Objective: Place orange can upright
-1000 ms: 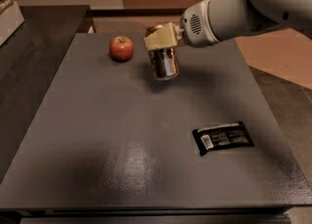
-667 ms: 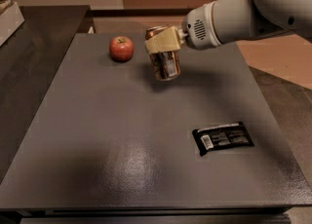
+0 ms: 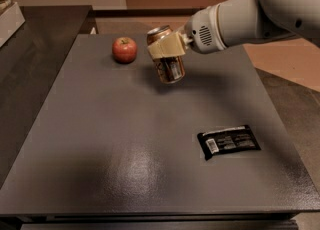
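Observation:
The orange can (image 3: 168,66) is brownish-orange with a shiny silver top, near upright and slightly tilted, over the far middle of the dark grey table (image 3: 110,139). My gripper (image 3: 165,49) reaches in from the right on a white arm and is shut on the can around its upper half, with cream fingers (image 3: 161,49) across its front. I cannot tell if the can's base touches the table top.
A red apple (image 3: 124,50) sits on the table just left of the can. A flat black packet (image 3: 229,142) lies at the front right. A darker counter (image 3: 35,54) adjoins the table on the left.
The can and gripper have stayed near the same spot beside the apple, and the arm has shifted slightly to the right. The grip is unchanged.

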`<state>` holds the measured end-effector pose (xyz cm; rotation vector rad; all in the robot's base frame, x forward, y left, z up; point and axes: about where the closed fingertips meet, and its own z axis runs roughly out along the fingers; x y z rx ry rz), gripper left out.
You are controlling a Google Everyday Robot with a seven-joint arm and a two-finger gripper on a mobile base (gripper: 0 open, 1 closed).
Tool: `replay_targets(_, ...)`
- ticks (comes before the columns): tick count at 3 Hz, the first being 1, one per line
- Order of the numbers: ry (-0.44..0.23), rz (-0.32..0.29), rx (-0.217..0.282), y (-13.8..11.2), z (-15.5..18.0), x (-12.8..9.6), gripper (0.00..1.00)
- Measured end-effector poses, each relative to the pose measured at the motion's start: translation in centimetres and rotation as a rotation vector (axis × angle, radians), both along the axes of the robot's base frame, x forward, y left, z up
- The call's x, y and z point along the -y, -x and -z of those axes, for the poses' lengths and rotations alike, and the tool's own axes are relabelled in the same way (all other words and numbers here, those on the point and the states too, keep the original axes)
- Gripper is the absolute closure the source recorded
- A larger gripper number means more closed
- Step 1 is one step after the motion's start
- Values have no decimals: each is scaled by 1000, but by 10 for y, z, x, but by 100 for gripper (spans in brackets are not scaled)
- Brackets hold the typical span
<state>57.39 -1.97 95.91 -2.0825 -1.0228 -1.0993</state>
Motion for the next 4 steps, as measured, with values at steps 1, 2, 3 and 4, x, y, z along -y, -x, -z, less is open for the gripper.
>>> replay_targets(1, -8, -42, 40, 0, -2, -1, 100)
replay_targets(2, -48, -108, 90, 1, -3, -1, 100)
replay_targets(3, -68, -152, 121, 1, 2, 3, 100)
replay_targets(4, -100, -160, 134, 1, 10, 16, 100)
